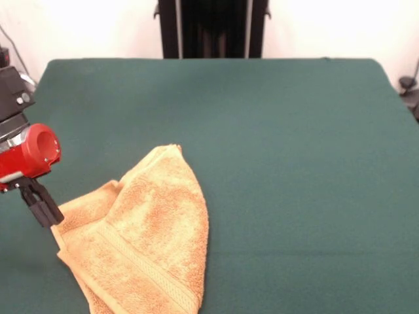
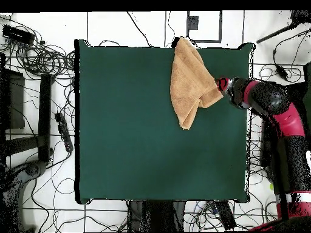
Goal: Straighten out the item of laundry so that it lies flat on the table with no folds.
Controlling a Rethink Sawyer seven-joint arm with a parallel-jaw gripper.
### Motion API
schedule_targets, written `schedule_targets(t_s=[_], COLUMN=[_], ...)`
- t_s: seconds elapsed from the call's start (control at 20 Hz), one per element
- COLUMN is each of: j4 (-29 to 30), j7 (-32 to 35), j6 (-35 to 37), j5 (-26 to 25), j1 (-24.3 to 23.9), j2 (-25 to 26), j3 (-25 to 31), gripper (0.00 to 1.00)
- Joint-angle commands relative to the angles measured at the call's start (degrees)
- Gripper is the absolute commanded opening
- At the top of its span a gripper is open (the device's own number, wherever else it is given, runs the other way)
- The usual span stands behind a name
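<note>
Front view: orange-yellow towel (image 1: pixel 145 239) lies folded over itself at the green surface's (image 1: pixel 294 163) near left part, woven band showing, lower edge cut by the frame. Pincer (image 1: pixel 44 210) at towel's left corner, touching it; its jaws are closed. No readable writing. Overhead view: towel (image 2: pixel 188 82) at the surface's (image 2: pixel 133 133) top edge, pincer (image 2: pixel 218 86) at its right edge.

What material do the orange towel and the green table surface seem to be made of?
The towel looks like terry cloth: a fluffy, looped pile with a flatter woven band near one edge, and it lies in soft folds. The table seems covered in a matte, felt-like fabric: plain dark green, no shine, no visible weave. Both are judged by look only.
</note>
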Motion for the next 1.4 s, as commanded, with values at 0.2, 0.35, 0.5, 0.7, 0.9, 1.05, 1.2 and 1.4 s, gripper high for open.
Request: schedule_targets(t_s=[0.2,0.35,0.5,0.7,0.9,1.05,1.2,1.4], j4=[10.3,9.4,2.5,3.5,9.5,13.5,15.7,15.7], j7=[-11.5,-9.1,-6.3,-3.0,-0.1,2.6,5.0,11.5], j6=[-20.0,-17.0,-1.3,-2.6,-10.3,-16.7,-21.2,-27.1], j5=[-7.8,-9.7,-9.1,-7.6,-4.8,-4.1,-4.2,-5.6], j1=[-7.8,-6.2,0.9,1.2,-2.1,-4.0,-4.1,0.3], j2=[2.2,0.9,-2.5,-2.8,-1.5,-1.0,-0.6,-2.8], j3=[8.4,5.5,-3.1,-3.2,1.9,4.9,5.8,1.0], gripper=[0.0,0.0,0.0,0.0,0.0,0.0,0.0,0.0])
